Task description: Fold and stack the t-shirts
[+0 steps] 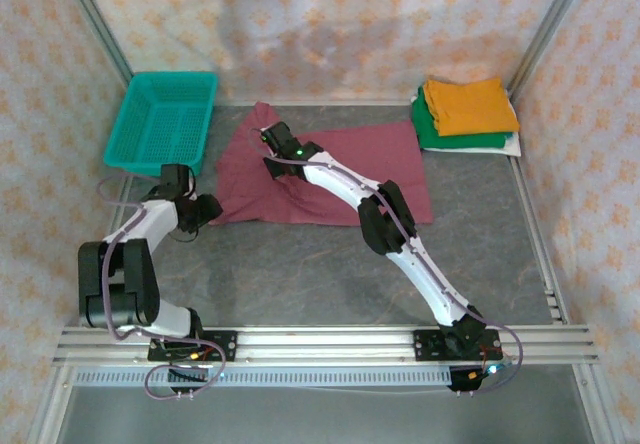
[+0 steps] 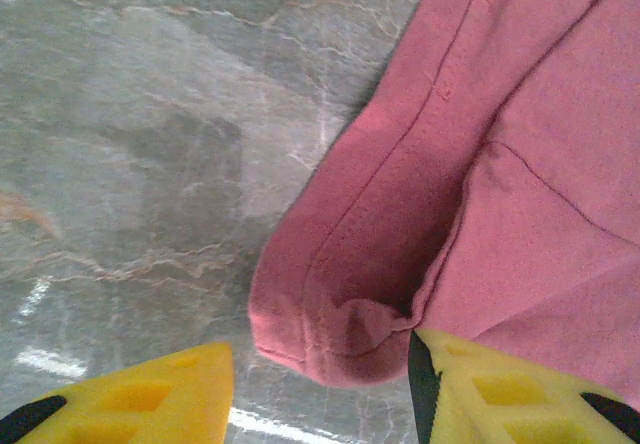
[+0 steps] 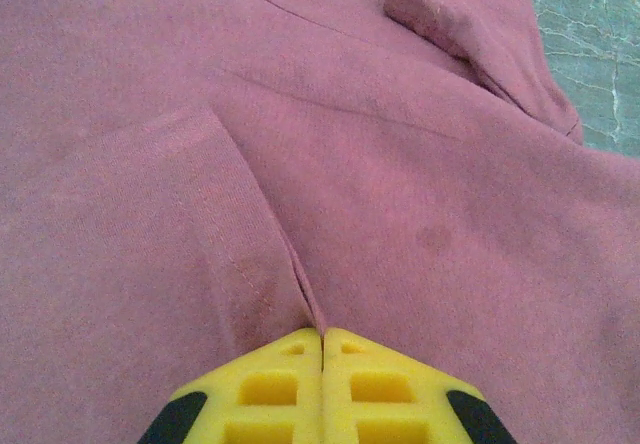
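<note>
A maroon t-shirt (image 1: pixel 385 164) lies spread on the grey table, partly bunched on its left side. My right gripper (image 1: pixel 272 144) is over the shirt's upper left part. In the right wrist view it (image 3: pixel 322 336) is shut, pinching a raised fold of the maroon cloth (image 3: pixel 420 194). My left gripper (image 1: pixel 205 210) sits at the shirt's lower left corner. Its yellow fingers (image 2: pixel 150 394) stand apart, and the gripper (image 2: pixel 318 359) is open around a rounded sleeve end (image 2: pixel 340 304); the right finger touches the cloth. At the back right, folded orange (image 1: pixel 465 104), green (image 1: pixel 440 136) and white (image 1: pixel 513 144) t-shirts are stacked.
A teal mesh basket (image 1: pixel 163 121) stands at the back left, just beyond my left arm. Metal frame posts and patterned walls enclose the table (image 1: pixel 300 264). An aluminium rail (image 1: pixel 320 342) with the arm bases runs along the near edge.
</note>
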{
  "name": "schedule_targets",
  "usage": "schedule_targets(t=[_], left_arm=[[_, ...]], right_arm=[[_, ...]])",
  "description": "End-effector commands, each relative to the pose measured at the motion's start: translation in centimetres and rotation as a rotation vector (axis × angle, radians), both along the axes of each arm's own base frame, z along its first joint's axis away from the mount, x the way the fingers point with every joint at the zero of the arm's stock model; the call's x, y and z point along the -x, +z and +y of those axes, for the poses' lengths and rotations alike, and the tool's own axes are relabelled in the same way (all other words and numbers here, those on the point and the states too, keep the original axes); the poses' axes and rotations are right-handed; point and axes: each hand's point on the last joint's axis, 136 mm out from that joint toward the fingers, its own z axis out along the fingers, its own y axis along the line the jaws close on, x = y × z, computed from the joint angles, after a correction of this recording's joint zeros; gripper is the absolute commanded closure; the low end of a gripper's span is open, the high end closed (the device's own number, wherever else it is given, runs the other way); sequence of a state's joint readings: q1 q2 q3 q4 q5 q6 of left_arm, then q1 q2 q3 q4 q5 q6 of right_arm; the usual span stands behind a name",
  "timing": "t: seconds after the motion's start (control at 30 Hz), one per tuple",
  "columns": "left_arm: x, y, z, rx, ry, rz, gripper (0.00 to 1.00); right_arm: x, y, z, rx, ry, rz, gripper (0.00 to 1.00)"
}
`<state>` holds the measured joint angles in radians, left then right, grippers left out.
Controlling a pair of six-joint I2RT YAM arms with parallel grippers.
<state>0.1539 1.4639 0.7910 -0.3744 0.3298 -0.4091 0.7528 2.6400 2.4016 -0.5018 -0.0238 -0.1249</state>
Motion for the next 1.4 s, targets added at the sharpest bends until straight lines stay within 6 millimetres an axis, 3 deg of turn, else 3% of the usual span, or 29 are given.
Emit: schedule_targets(t=[0.0,0.17,0.3,0.43,0.6,0.67,0.7,0.73,0.8,0.83,0.97,1.07,1.2,1.37], left_arm=[[-2.3,1.0,-0.7,-0.027,-0.063,-0.052,0.50],[-3.3,0.0,-0.1,-0.053,-0.035,-0.023,0.56],[-3.2,-0.4,1.0,-0.107,-0.009,0.021,0.83],[-2.8,0.5,2.4,-0.178,0.028,0.040,1.00],[-2.6,3.0,3.4,-0.238,0.047,0.030,1.00],[-2.4,3.6,3.7,-0.252,0.048,0.039,0.79],[-2.4,3.7,3.8,-0.260,0.051,0.044,0.63],[-2.3,3.7,3.9,-0.263,0.049,0.052,0.56],[-2.1,3.7,3.9,-0.265,0.053,0.053,0.51],[-2.0,3.7,4.0,-0.268,0.059,0.052,0.45],[-1.8,3.9,4.0,-0.277,0.075,0.040,0.44],[-2.3,4.4,2.7,-0.286,0.029,0.020,0.44],[-3.9,4.5,0.2,-0.245,-0.027,-0.033,0.47],[-5.8,2.1,-1.2,-0.165,-0.048,-0.016,0.53]], right_arm=[[-0.9,0.7,-0.9,-0.017,-0.056,-0.002,0.99],[-0.9,1.8,-0.5,-0.053,-0.057,0.001,0.95],[-0.9,3.1,-0.5,-0.074,-0.058,-0.011,0.96],[-1.2,3.2,-0.9,-0.079,-0.078,-0.010,0.99],[-1.6,3.0,-1.5,-0.078,-0.100,-0.009,1.00],[-1.6,3.1,-1.5,-0.083,-0.106,-0.011,0.98],[-1.8,3.2,-1.6,-0.087,-0.113,-0.015,0.93],[-1.9,3.4,-1.7,-0.092,-0.125,-0.018,0.82],[-2.3,3.8,-2.1,-0.100,-0.156,-0.026,0.60],[-2.5,4.1,-2.4,-0.109,-0.165,-0.022,0.55],[-3.1,5.9,-4.2,-0.110,-0.231,-0.023,0.48],[-2.6,8.1,-5.3,-0.136,-0.240,-0.012,0.44],[0.1,10.2,-4.9,-0.206,-0.166,0.043,0.47],[4.6,9.1,-3.7,-0.322,-0.064,0.174,0.56]])
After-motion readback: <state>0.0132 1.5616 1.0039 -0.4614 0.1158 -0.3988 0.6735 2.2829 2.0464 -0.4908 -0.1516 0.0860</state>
